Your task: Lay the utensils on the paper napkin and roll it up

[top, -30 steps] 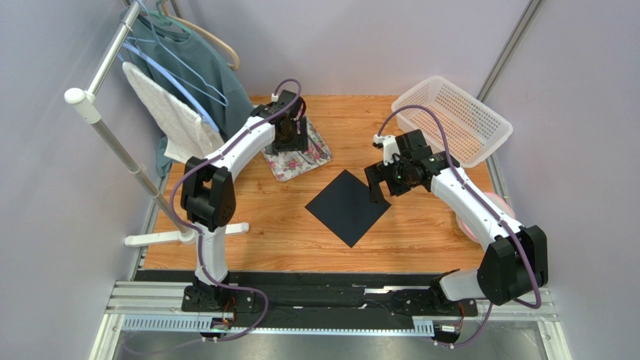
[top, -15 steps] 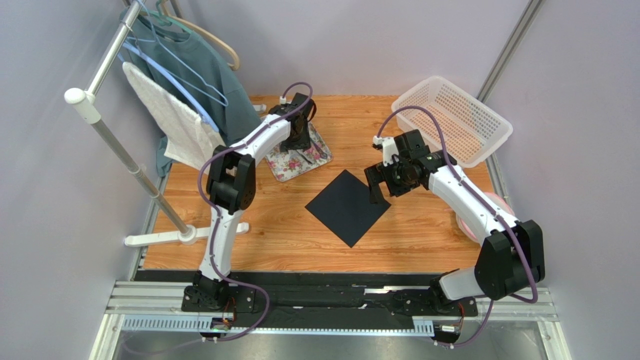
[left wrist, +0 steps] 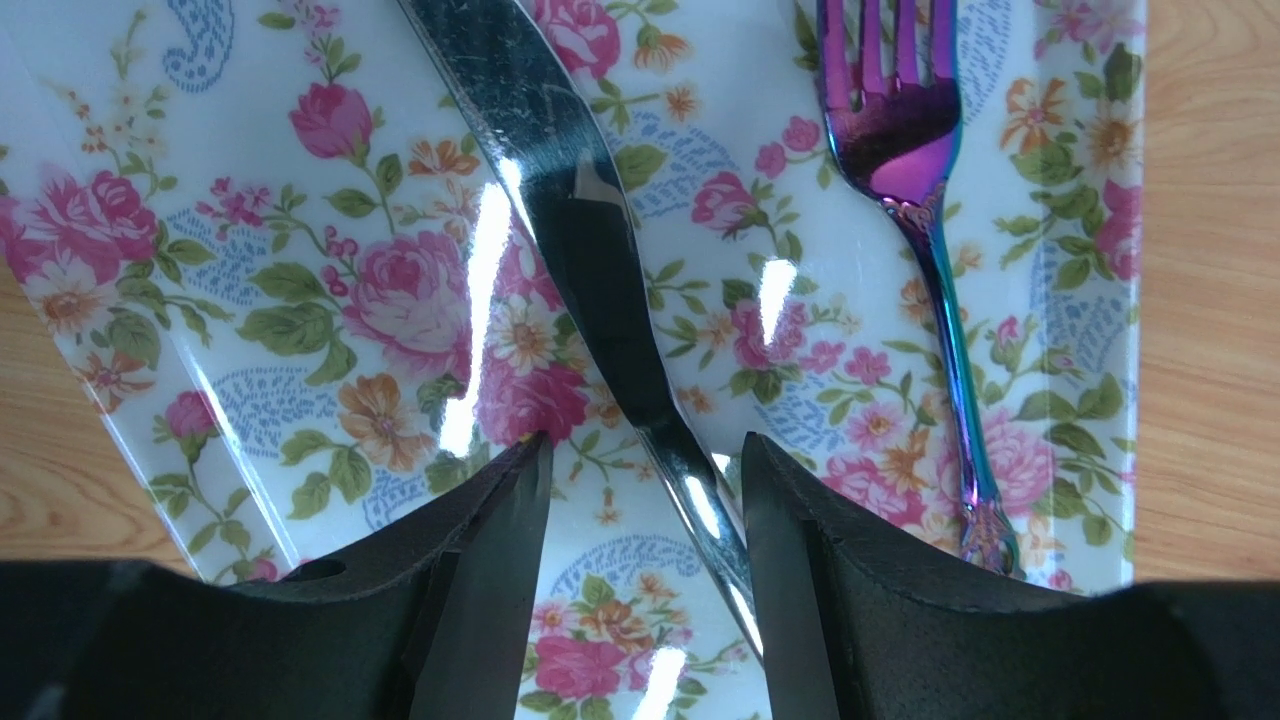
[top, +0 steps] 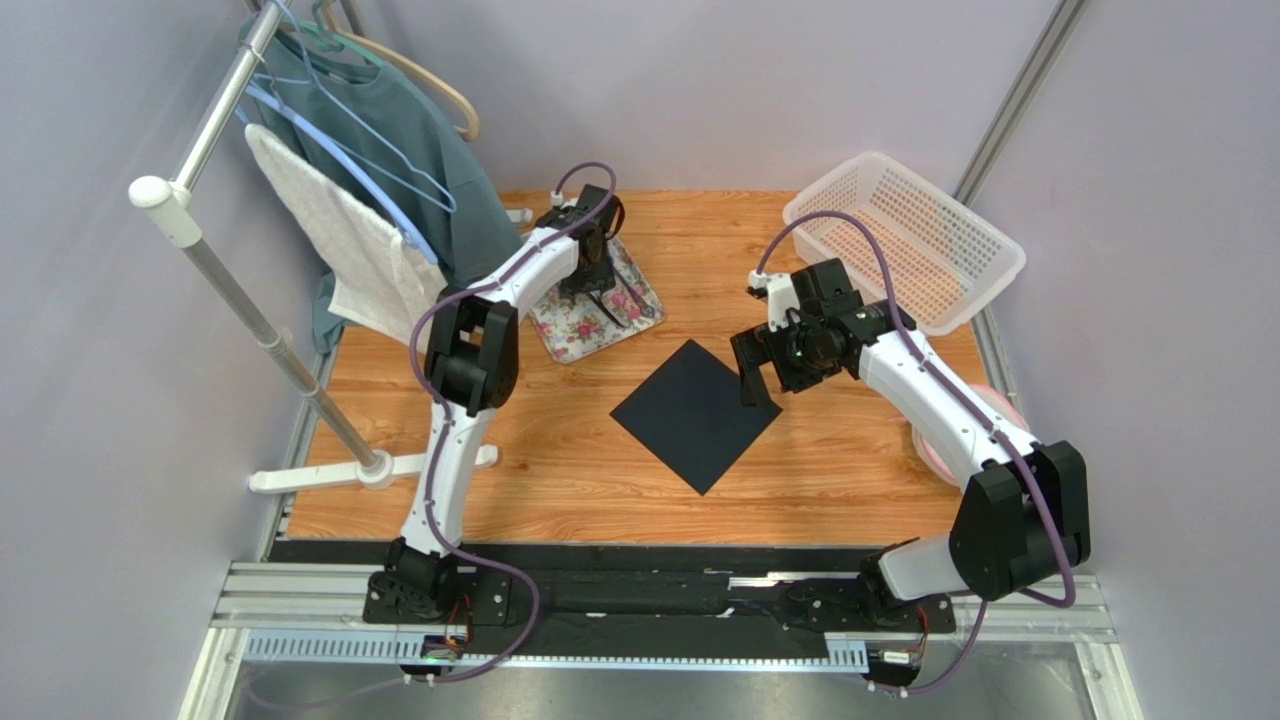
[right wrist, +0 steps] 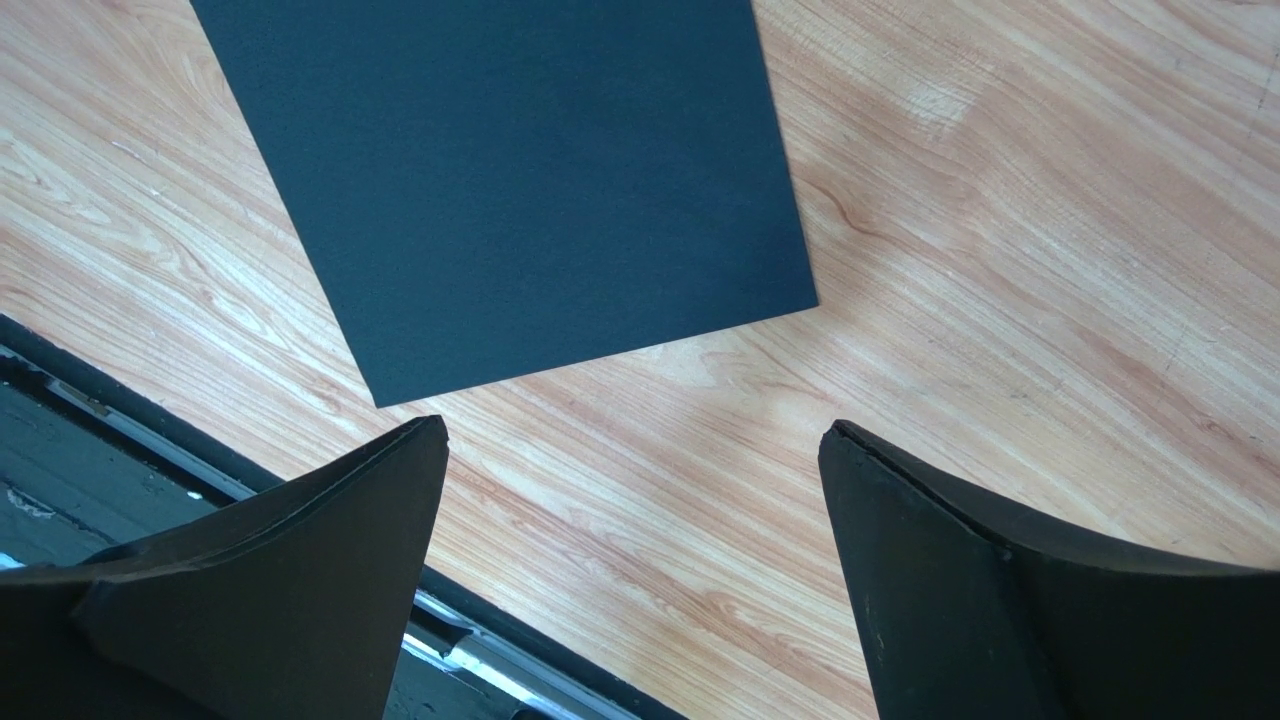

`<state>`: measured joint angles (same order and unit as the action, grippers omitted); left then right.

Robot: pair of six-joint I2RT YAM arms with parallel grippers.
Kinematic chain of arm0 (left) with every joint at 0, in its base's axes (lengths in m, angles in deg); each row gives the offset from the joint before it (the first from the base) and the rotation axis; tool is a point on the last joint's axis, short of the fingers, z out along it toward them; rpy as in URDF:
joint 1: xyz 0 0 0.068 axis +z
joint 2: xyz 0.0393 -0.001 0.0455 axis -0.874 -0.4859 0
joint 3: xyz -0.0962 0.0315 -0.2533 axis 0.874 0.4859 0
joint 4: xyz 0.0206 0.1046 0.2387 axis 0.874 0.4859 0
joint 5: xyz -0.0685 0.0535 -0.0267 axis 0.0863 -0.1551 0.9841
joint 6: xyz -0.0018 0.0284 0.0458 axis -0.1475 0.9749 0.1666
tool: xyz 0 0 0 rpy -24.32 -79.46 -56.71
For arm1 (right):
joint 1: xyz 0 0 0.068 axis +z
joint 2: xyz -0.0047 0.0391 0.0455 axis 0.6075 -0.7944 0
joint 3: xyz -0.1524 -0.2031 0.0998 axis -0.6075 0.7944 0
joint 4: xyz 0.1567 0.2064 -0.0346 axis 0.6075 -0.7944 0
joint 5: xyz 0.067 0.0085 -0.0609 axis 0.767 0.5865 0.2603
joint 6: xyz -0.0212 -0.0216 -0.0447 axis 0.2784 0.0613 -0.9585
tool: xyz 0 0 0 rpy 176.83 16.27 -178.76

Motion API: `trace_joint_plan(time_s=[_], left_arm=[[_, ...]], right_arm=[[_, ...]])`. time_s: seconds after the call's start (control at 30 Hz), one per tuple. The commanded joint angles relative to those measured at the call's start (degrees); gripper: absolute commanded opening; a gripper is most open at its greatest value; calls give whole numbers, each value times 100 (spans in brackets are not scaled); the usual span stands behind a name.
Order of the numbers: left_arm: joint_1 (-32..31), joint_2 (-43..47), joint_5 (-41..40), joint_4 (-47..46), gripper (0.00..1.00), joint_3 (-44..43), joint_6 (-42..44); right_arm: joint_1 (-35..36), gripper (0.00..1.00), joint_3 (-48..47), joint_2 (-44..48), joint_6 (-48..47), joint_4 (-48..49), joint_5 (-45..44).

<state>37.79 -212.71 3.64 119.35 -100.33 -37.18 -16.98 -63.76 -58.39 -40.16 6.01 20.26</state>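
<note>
The pale grey knife (left wrist: 579, 210) and the purple fork (left wrist: 920, 195) lie side by side on the floral tray (left wrist: 211, 270). My left gripper (left wrist: 643, 450) is open and low over the tray; its jaws straddle the knife's handle, which lies closer to the right finger (left wrist: 812, 585). In the top view this gripper (top: 600, 279) is at the tray's back half (top: 568, 339). The black napkin (top: 694, 416) lies flat at the table's middle, turned like a diamond. My right gripper (top: 760, 375) hovers open and empty beside its right corner; the napkin also shows in the right wrist view (right wrist: 496, 165).
A white mesh basket (top: 909, 240) stands at the back right. A pink object (top: 995, 408) lies at the right edge, under my right arm. A clothes rack (top: 226, 285) with a teal garment and a white towel (top: 349, 240) stands on the left. A black rail (right wrist: 90, 435) edges the table.
My left arm has folded its elbow in and moved its gripper down onto the tray, over the knife. The right arm and the napkin have not moved.
</note>
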Motion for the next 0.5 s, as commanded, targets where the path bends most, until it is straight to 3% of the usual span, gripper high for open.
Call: trace_joint_plan(time_s=[0.0,0.13,0.27,0.33,0.37,0.47], left_arm=[[2,-158,-43,-96,59,-272,-20],[2,-290,18,62,55,-342,120],[11,-317,370,308,26,-360,453],[11,-290,484,448,19,-308,568],[11,-273,519,475,9,-255,725],[-7,-185,643,633,0,-149,998]], right_arm=[[-47,100,-44,132,9,51,63],[-74,100,-70,88,18,51,107],[-91,100,-88,97,9,42,133],[-100,100,-79,106,0,25,186],[-100,100,-79,106,0,24,195],[-118,100,-79,106,-8,24,265]])
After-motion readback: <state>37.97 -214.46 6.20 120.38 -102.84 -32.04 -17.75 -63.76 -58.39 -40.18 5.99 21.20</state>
